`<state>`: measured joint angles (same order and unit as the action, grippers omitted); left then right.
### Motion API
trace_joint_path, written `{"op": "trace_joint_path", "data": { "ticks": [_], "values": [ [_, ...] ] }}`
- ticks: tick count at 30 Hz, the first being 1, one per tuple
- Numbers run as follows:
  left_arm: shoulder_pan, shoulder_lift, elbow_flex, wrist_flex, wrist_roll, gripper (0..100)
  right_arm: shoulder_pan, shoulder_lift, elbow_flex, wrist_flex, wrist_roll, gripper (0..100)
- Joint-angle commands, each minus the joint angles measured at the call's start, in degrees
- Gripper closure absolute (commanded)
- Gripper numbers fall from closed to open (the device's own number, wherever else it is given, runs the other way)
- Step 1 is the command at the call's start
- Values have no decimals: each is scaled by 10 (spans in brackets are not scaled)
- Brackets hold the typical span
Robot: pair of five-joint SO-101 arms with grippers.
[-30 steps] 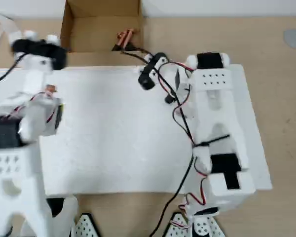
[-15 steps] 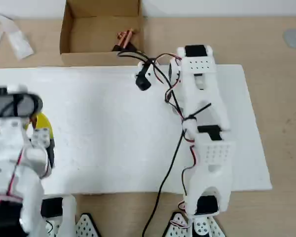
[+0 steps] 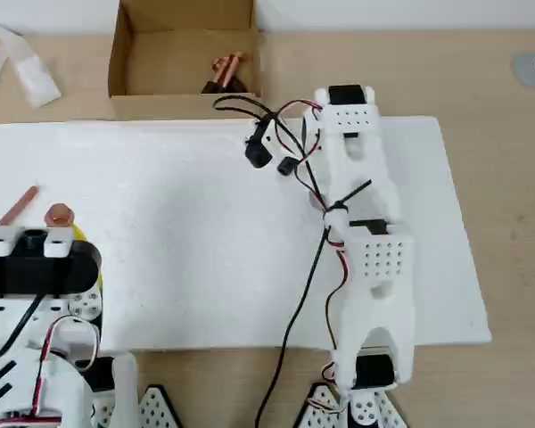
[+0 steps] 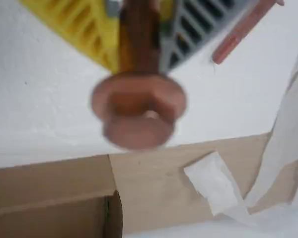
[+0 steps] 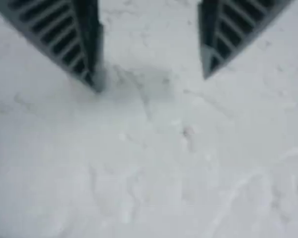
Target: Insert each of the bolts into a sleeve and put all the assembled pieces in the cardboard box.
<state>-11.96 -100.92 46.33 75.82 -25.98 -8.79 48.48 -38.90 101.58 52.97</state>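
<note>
Bolt (image 4: 138,106) gripped by the shank in left tool (image 4: 139,54) — head pointing outward, over white foam sheet (image 3: 205,232), near loose bolt (image 3: 18,207). Right tool (image 5: 150,74) spread wide above bare foam. Copper pieces (image 3: 225,69) inside cardboard box (image 3: 118,62) on counter (image 3: 508,178).

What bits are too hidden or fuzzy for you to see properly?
- High view: how many pieces lie in the cardboard box; they are small and bunched together.
- Left wrist view: the shaft of the bolt, blurred and mostly hidden inside the left gripper.
- Left wrist view: the far end of the loose bolt, cut off by the picture's edge.
</note>
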Motion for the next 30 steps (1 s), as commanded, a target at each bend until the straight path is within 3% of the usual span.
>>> {"op": "trace_joint_path", "data": {
  "ticks": [1, 4, 11, 18, 25, 30],
  "values": [
    [-8, -2, -2, -13, -1, 987, -25, 22, -8, 7, 8, 971],
    [-8, -2, 9, -16, -1, 987, -28, 7, -43, 9, 4, 969],
    [-8, -2, 11, -15, -2, 987, -27, -94, -54, 10, -5, 765],
    [-9, -2, 6, -12, -2, 986, -28, -160, -44, 9, -18, 752],
    [-9, -2, 10, -11, 1, 986, -57, -159, -95, 4, -166, 732],
    [-9, -2, 11, -11, 2, 986, -76, -138, -143, -12, -353, 692]
  ]
}}
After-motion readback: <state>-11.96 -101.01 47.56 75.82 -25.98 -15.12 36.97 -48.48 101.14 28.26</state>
